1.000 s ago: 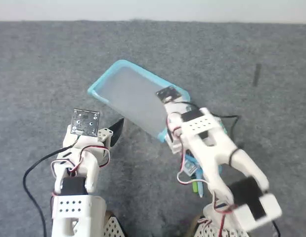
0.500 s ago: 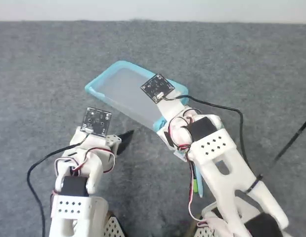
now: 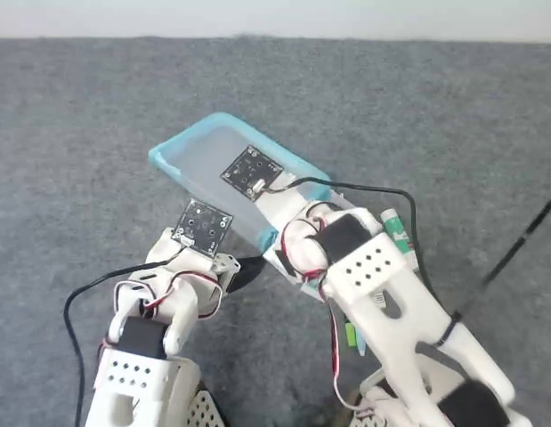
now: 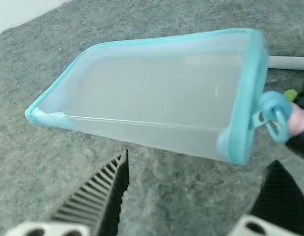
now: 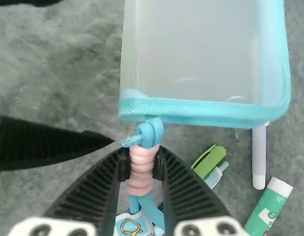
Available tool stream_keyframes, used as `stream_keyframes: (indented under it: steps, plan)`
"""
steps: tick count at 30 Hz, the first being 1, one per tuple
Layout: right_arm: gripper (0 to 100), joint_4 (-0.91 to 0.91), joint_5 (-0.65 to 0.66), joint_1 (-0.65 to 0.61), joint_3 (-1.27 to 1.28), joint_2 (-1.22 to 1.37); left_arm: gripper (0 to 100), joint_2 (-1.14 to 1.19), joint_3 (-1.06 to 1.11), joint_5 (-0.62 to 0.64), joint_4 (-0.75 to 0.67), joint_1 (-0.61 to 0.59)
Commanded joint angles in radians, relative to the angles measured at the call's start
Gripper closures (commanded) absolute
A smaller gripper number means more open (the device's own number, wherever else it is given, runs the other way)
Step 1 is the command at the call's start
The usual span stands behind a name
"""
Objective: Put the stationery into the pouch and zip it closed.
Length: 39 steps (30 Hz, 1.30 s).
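The pouch (image 3: 204, 165) (image 4: 156, 93) (image 5: 201, 54) is translucent with a teal zip edge and has its near end lifted off the grey mat, nothing visible inside it. My right gripper (image 5: 141, 169) is shut on the pink zipper pull (image 5: 140, 167) at the pouch's near corner, under the right wrist (image 3: 279, 245). My left gripper (image 4: 201, 162) (image 3: 244, 269) stands open just short of the pouch's near long side, holding nothing. Beside the right gripper lie a green pen (image 5: 208, 158), a white pen (image 5: 259, 155) and a green glue stick (image 5: 267, 206) (image 3: 395, 229).
Grey carpet-like mat (image 3: 97, 98) covers the whole table, with open room to the left and behind the pouch. Black cables (image 3: 515, 249) trail at the right. The two arms stand close together at the pouch's near corner.
The right arm has stretched forward and leftward over the pouch's near end, nudging the pouch slightly left. The left gripper has swung rightward, closer to the pouch's near corner.
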Motion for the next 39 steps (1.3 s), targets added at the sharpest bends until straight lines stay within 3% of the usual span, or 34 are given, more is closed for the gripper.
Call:
stream_keyframes:
  steps: [1, 11, 18, 39]
  plan:
    - [99.3, 0.019, 0.006, -0.013, -0.055, -0.077, 60, 0.005, -0.03, -0.011, -0.068, 0.003]
    - [99.3, 0.051, 0.014, -0.042, -0.029, -0.163, 63, 0.011, 0.035, -0.02, -0.181, -0.008]
    - [99.3, 0.058, 0.049, 0.021, 0.032, -0.166, 64, 0.011, 0.041, -0.009, -0.235, -0.146]
    - [99.3, -0.03, 0.127, 0.077, 0.253, -0.156, 64, 0.011, 0.041, 0.058, -0.256, -0.272]
